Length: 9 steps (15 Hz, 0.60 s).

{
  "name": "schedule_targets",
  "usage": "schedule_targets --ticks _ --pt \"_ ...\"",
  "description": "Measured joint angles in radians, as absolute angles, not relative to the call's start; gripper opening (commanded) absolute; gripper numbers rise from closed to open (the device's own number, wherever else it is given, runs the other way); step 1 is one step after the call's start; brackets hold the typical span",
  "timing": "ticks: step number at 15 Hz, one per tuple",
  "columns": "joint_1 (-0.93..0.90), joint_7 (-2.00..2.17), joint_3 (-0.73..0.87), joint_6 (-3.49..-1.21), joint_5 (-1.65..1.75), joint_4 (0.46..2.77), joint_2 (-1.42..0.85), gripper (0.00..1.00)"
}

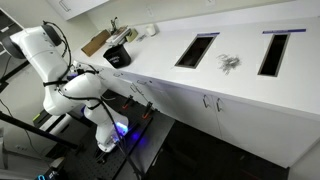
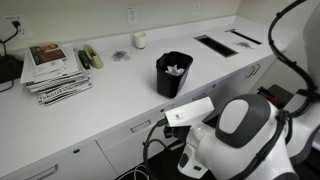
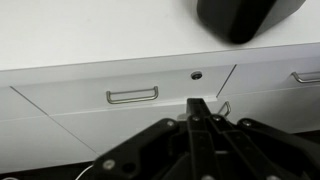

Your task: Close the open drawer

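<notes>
The drawer shows in the wrist view as a white front [image 3: 70,90] with a metal loop handle [image 3: 132,96] and a small keyhole [image 3: 196,74], just under the white counter edge. Its tan inside does not show. In an exterior view the white front [image 2: 190,110] sits flush with the cabinet line. My gripper [image 3: 197,102] is shut with nothing in it, its fingertips right at the drawer front to the right of the handle. It appears as a dark shape below the counter edge in both exterior views [image 1: 140,95] [image 2: 163,128].
A black bin [image 2: 173,73] stands on the counter above the drawer, and it also shows in another exterior view [image 1: 117,57]. Stacked magazines [image 2: 55,70] and a white cup [image 2: 140,40] lie further along. Two rectangular cutouts [image 1: 196,50] [image 1: 273,52] open the counter. Cabinet doors with small handles [image 1: 208,102] run below.
</notes>
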<state>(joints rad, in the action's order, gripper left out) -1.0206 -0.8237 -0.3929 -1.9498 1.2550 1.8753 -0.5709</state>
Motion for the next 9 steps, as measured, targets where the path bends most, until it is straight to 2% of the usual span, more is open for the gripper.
schedule_targets --ticks 9 --pt "-0.899 -0.814 -0.471 -2.198 1.148 2.115 -0.255 0.0"
